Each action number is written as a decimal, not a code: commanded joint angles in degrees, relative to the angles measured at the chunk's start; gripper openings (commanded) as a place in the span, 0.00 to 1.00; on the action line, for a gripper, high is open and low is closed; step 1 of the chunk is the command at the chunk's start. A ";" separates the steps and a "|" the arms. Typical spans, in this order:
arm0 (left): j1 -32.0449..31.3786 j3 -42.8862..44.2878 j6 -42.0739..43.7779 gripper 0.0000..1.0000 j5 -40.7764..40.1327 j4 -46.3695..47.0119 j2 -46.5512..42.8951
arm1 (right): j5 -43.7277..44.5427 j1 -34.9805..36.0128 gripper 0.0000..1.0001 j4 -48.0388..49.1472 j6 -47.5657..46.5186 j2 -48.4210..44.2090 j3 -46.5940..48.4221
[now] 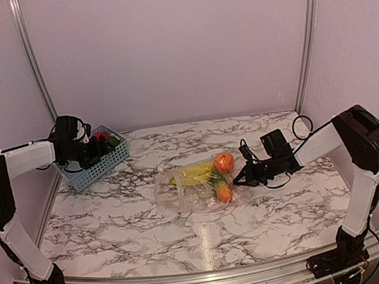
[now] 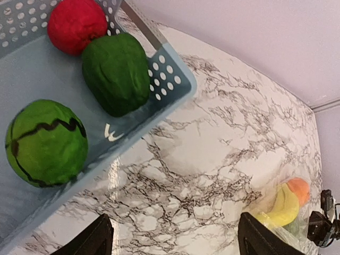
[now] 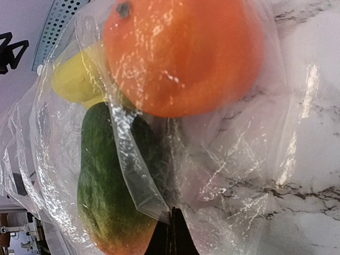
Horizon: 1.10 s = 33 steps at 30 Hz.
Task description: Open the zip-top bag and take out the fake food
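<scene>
Top view high behind the near edge, looking down on the marble table, left wrist view close over the blue basket, facing the far zip-top bag, right wrist view right against this bag, shared by all three.

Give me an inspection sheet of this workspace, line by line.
Surface: marble table, glare patch near the front.
Job's things: zip-top bag mid-table, holding fake food: orange, bananas, dark green vegetable. Red ball and green pieces lie in the basket.
Clutter: blue basket, rear left.
Hands: left hand open, empty, by the basket; right hand shut on the bag's right edge.
Cables: black cable looped at the right wrist.
Surroundings: lilac walls, aluminium rails.
</scene>
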 commanded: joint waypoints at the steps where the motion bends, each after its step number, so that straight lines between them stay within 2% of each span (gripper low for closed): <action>1: -3.72 -10.03 -0.22 0.81 9.40 5.65 -4.38 | -0.46 1.50 0.00 3.08 0.76 -0.26 -0.82; 6: -10.46 -17.75 -3.22 0.72 16.19 11.88 -6.00 | -0.38 2.27 0.00 3.95 1.45 -0.67 -1.86; 10: -16.42 -20.22 -5.37 0.65 17.98 16.33 -5.67 | -0.46 2.44 0.00 4.04 1.41 -1.22 -2.21; 13: -18.50 -21.45 -8.52 0.61 19.35 21.49 -4.98 | -0.34 2.57 0.00 3.79 1.37 -1.80 -2.35; 20: -22.36 -17.58 -10.44 0.44 23.71 24.85 3.56 | -0.47 3.56 0.00 4.39 2.35 -2.33 -2.63; 24: -24.70 -16.13 -12.55 0.37 24.80 28.73 8.02 | -0.09 4.64 0.00 4.73 3.10 -2.36 -2.64; 33: -30.13 -10.67 -18.66 0.36 24.71 36.56 17.82 | 0.42 8.12 0.00 5.42 4.15 -0.86 -1.06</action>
